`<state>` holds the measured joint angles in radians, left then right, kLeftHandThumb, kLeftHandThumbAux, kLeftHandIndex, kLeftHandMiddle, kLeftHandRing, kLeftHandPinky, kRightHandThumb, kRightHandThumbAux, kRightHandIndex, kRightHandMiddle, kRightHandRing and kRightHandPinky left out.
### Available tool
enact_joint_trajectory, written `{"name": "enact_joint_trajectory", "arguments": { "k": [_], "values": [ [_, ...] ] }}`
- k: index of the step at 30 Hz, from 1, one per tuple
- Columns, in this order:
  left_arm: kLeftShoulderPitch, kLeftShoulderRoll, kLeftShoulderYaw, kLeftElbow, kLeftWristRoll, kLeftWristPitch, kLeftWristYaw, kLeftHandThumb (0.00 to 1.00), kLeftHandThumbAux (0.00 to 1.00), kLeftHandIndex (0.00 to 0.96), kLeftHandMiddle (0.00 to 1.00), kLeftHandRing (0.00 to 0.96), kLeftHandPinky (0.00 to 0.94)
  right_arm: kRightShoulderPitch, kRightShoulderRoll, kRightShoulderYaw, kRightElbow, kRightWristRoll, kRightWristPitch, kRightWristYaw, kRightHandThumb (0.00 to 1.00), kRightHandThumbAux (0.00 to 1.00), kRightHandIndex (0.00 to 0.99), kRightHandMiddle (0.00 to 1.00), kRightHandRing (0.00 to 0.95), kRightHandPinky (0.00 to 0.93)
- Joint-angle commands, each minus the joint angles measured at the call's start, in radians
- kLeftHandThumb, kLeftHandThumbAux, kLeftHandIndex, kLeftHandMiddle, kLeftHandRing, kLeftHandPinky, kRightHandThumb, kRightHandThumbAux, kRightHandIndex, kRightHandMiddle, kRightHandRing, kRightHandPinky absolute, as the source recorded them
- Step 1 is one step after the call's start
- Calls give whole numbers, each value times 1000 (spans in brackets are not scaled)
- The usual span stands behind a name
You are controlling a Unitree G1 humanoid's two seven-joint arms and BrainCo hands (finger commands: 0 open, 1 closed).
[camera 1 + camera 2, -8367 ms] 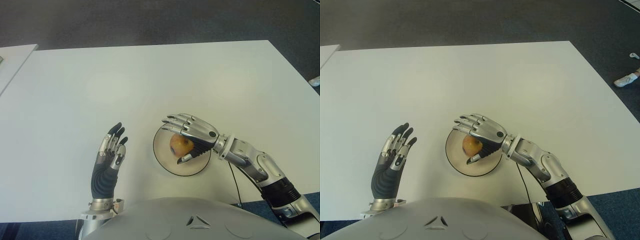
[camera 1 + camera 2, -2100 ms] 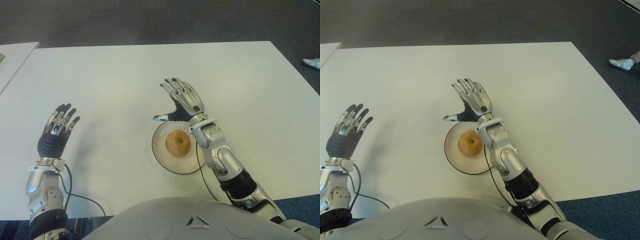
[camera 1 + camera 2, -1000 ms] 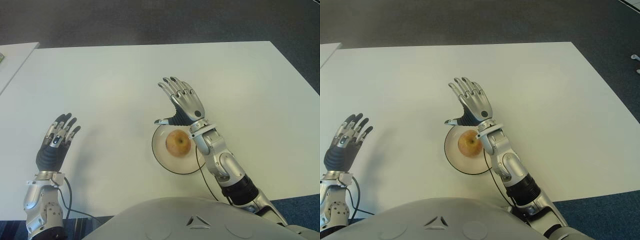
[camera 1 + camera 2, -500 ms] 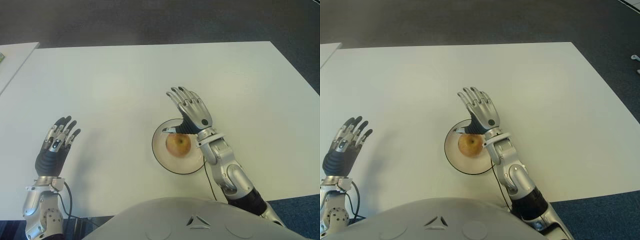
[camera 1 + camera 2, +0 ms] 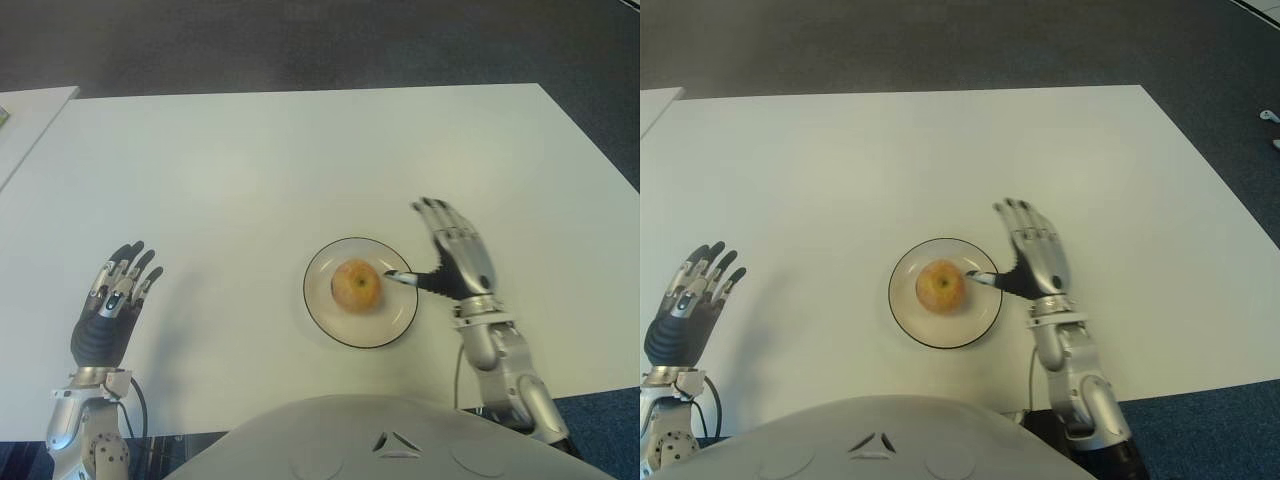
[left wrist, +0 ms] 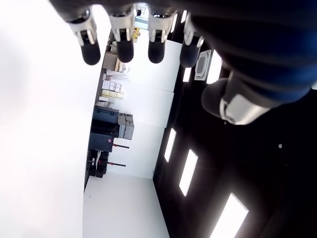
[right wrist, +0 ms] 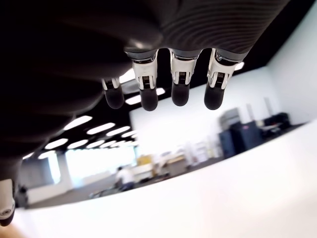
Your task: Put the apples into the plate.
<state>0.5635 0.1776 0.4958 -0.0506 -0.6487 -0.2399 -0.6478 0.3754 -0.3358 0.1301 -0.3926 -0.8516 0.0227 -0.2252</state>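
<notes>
1. Apple [image 5: 356, 285] sits upright near the middle of the plate [image 5: 325, 318], which lies on the white table [image 5: 250, 170] close to the near edge. No other apple shows in either eye view.
2. Right hand [image 5: 452, 262]: just beside the plate on its right side, fingers straight and spread, holding nothing. Thumb tip reaches over the plate's rim toward the apple; touching the fruit or just short of it, cannot tell. The right wrist view confirms extended fingers [image 7: 180, 79] with nothing in them (background there is only the room).
3. Left hand [image 5: 112, 308]: well apart from the plate on its left, near the table's front edge, fingers loosely extended, empty. It does not touch the table.
4. Judgement: the placing looks done for the one apple in sight; the step in hand seems to be clearing the right hand away from the plate.
5. Doing it well: lift or slide the hand out to the right, thumb first, so the thumb does not catch the rim or nudge the apple into rolling. Keep the fingers spread until clear.
6. Risk: a round fruit on a shallow plate may roll at a light knock; the plate itself could skid on the smooth tabletop.
</notes>
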Motion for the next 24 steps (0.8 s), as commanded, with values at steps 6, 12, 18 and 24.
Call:
{"name": "enact_joint_trajectory", "arguments": {
  "k": [6,12,18,24],
  "values": [
    [37,-33,-13,-27,-4,-22,-27,364,486,126,17,19,100,85,145,-218,60,433,-161,-98,124,527,38,109,92,127],
    [61,-44,-12,-42,-8,-30,-39,364,486,126,17,19,100,176,226,-241,8,500,-162,-101,156,532,47,103,97,121],
    [78,-48,-9,-54,-15,-31,-46,364,486,126,17,19,100,214,287,-244,22,542,-185,-108,161,533,49,91,81,94],
    [96,-49,-5,-64,-25,-32,-54,364,486,126,17,19,100,257,339,-235,43,583,-234,-106,184,550,63,111,97,120]
  ]
}}
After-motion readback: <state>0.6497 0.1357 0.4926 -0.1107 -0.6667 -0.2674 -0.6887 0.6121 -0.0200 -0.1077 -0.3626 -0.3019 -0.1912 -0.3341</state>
